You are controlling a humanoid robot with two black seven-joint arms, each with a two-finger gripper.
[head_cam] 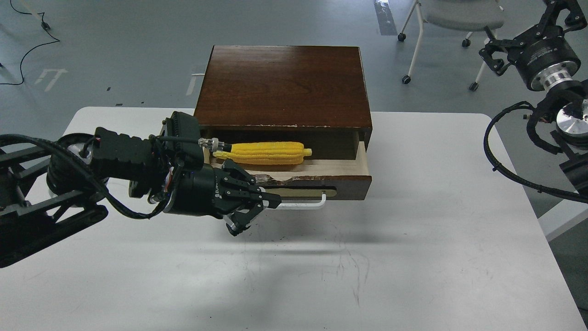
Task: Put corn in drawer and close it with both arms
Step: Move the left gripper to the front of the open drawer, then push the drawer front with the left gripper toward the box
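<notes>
The yellow corn [266, 153] lies lengthwise inside the open drawer [321, 183], its point to the left. The drawer sticks out of the dark brown cabinet [285, 82], and its white bar handle [305, 205] faces me. My left gripper [255, 215] is open and empty, low over the table. It is just in front of the drawer's left front, with its upper finger [274, 201] by the left end of the handle. My right gripper [526, 30] is raised at the far right, away from the cabinet, its two claws spread apart.
The white table [413, 257] carries the cabinet at its back middle. A wheeled chair [455, 18] stands on the floor behind at the right. My right arm's black cables [500, 161] loop off the table's right edge.
</notes>
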